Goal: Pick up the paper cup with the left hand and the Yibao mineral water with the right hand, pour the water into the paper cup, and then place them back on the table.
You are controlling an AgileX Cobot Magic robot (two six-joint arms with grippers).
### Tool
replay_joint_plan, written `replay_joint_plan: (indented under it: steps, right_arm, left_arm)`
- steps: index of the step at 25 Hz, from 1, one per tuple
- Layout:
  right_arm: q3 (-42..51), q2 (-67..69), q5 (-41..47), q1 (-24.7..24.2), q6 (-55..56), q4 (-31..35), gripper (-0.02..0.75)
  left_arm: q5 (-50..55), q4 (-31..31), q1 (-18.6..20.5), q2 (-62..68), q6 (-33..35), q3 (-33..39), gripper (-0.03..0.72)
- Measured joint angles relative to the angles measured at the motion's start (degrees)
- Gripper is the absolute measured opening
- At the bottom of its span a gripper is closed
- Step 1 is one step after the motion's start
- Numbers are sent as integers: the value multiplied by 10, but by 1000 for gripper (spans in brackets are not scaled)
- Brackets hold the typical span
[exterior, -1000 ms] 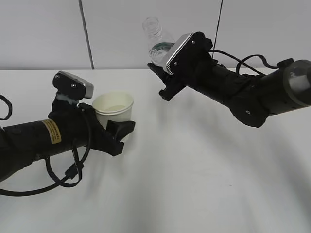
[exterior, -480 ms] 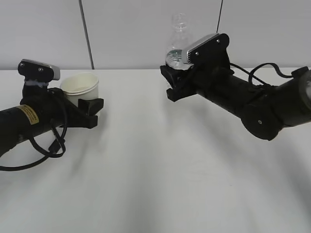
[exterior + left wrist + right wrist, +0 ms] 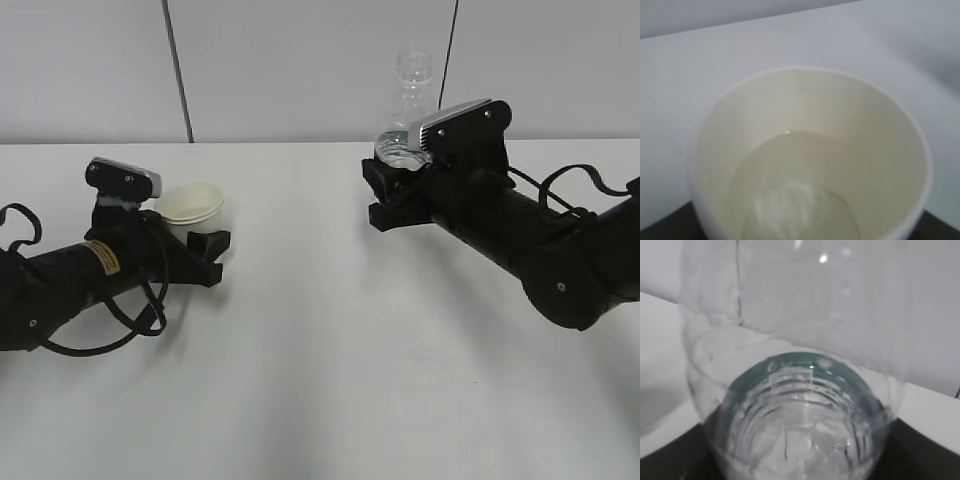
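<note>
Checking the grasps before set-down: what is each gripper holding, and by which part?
The left hand holds the paper cup around its lower body. The right hand holds the Yibao mineral water around its lower body, neck upright.

left pincer [image 3: 205, 255] clamped, right pincer [image 3: 390, 190] clamped

Even, diffuse light leaves faint, soft shadows on the white table [image 3: 330, 380], while both wrist views are close and blurred, with small glints on the bottle [image 3: 800, 365].

The bottle [image 3: 410, 110] has swung upright and drifted right; the cup [image 3: 192, 208] has pulled back left and sunk lower.
</note>
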Motion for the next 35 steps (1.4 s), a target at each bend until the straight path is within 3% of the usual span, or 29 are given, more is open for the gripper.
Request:
replay_joint_plan:
  steps: [9,15,18,30,35]
  right_arm:
    - [12,0,-8,0,1,4,464]
    - [12,0,-8,0,1,15,464]
    - [12,-1,-8,0,1,20,464]
    - [3,39,-18,-3,1,187,464]
    - [-26,89,-19,-10,1,204,464]
  left_arm:
    - [-40,-14,0,39,13,-22,440]
    - [-38,-30,0,42,15,-22,594]
    - [-32,-37,0,42,15,-20,616]
    - [-20,-80,0,-119,15,134,606]
    - [97,-86,0,-259,15,164,596]
